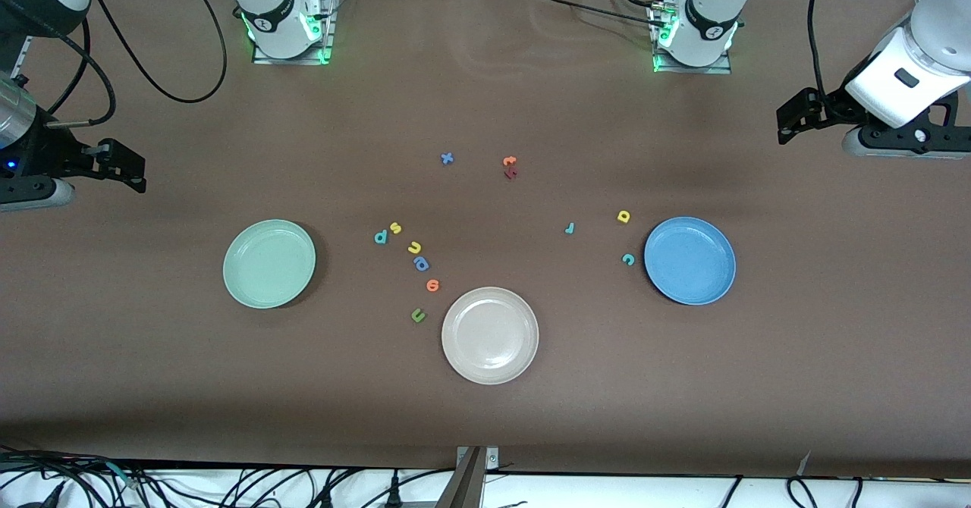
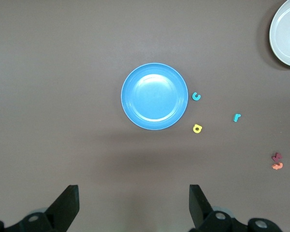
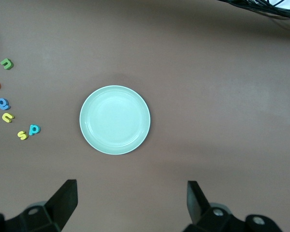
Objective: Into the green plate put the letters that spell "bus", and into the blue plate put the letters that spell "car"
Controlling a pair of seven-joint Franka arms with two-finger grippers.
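we hold the left gripper open at the front view's right edge and the right gripper open at its left edge. teal b, yellow s and yellow u lie mid-frame beside the green plate; teal c, yellow a and teal r by the blue plate.

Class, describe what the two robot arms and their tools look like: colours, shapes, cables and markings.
Both arms are white with rounded black joint bands, black cables looping off them, and green lights at their bases. The left tool and the right tool are black. In each wrist view two flat, wedge-shaped black fingers show.
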